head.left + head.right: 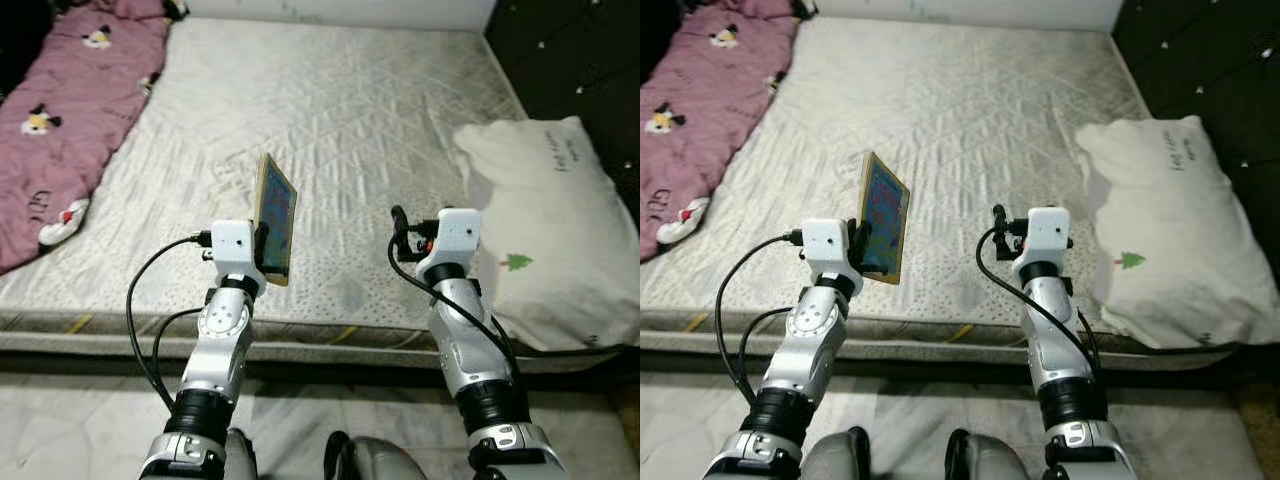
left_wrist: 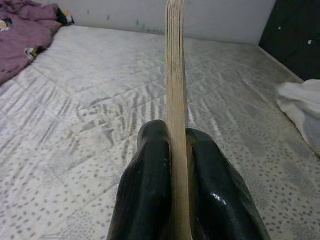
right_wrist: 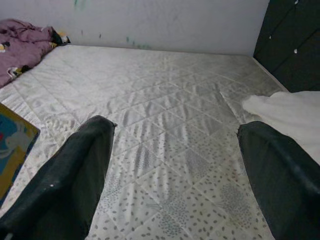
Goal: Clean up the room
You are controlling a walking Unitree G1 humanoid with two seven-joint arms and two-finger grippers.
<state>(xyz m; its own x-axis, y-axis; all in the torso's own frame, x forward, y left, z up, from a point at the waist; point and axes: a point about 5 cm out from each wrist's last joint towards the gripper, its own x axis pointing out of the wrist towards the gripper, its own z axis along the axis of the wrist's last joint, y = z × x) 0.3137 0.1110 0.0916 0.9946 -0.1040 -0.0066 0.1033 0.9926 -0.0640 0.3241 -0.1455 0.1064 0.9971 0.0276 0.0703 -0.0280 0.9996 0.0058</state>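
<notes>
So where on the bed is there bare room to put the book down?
The mattress is bare between the pink blanket on the robot's left and the white pillow on its right. The left gripper holds the book above that middle patch; both edges are crowded.

Wide bare mattress (image 1: 340, 110) ahead of both arms, open from the near edge up to the far wall. To the right, a white pillow (image 1: 550, 230) on the bed's right side, near the spread right claw (image 3: 175, 150); far left, a purple blanket (image 1: 70, 110) along the left edge. Between the arms, a thin book (image 1: 275, 218) upright on edge, clamped in the left claw (image 2: 177, 165), blocking the left arm's inner side.
</notes>
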